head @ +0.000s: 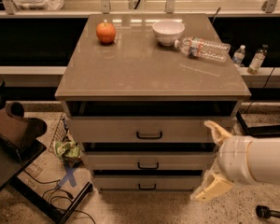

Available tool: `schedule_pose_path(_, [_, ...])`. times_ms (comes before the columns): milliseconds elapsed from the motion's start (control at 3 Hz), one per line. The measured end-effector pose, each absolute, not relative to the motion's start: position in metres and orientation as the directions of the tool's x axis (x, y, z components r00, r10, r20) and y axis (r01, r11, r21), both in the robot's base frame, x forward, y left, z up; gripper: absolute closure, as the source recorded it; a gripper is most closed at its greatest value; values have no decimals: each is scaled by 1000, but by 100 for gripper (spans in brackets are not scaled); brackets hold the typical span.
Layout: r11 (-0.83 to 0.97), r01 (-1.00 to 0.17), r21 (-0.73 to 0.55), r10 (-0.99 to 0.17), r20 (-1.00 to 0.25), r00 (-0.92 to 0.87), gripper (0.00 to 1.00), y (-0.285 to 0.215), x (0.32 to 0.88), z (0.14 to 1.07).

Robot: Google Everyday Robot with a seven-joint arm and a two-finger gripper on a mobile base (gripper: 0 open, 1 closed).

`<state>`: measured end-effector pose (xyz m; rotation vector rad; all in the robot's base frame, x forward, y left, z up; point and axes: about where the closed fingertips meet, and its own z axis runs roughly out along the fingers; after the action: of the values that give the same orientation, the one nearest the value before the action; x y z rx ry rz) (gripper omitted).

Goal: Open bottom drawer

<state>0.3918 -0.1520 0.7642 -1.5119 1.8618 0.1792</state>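
The bottom drawer is the lowest and narrowest of three grey-beige fronts on the cabinet, with a small black bar handle. It sits closed, flush under the middle drawer. My gripper is at the cabinet's lower right, in front of the drawers' right ends, on a thick white arm. Its two cream fingers are spread wide apart, one high and one low, holding nothing. It is to the right of the bottom handle and apart from it.
The top drawer has a larger black handle. On the cabinet top are an orange fruit, a white bowl and a lying plastic bottle. A dark chair, cables and a green bag are at the left.
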Motion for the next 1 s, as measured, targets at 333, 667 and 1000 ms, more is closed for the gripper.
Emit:
schedule_pose_path(333, [315,-876,-365,-761,-648,-4,0,-139,403,709])
schedule_pose_path(667, [320,-851,-416,-750,-661,41,0,-134,423,658])
schedule_pose_path(1000, [318,-840,-440,-758,-650,54,0,-130,443,617])
